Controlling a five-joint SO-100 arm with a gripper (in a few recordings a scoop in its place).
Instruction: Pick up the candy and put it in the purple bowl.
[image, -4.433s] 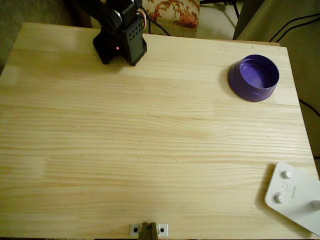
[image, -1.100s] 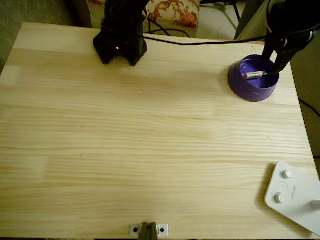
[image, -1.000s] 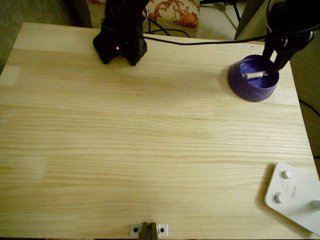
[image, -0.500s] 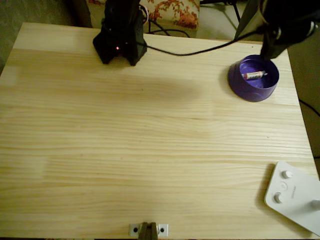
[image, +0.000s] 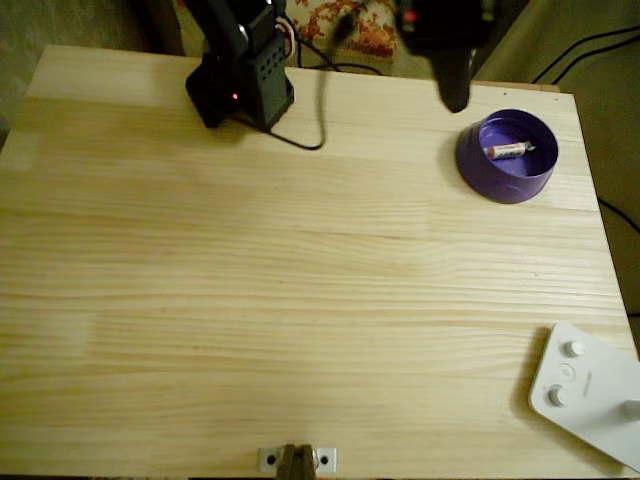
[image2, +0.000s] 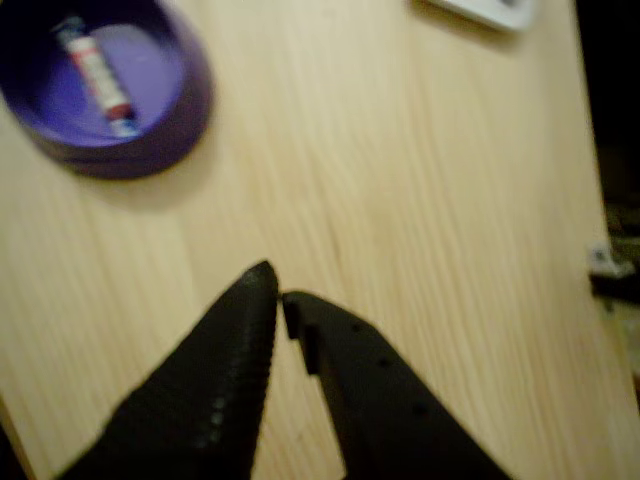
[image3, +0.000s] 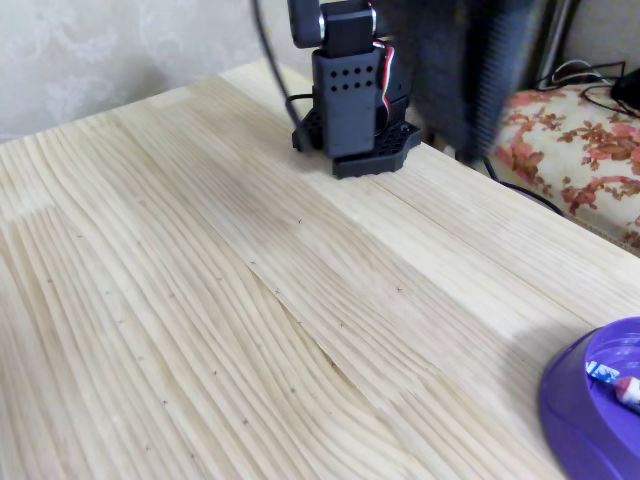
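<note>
Jaws are sitting nearly closed with nothing between them — the gripper (image2: 279, 293) is hanging over bare wood in the wrist view, fingertips almost touching. Beneath it the table (image: 300, 300) is stretching wide, the arm's base (image: 240, 85) standing at its far edge in the overhead view. Near the right edge the purple bowl (image: 480, 170) is resting, and the candy (image: 507, 151) is lying inside it — well apart from the gripper.
</note>
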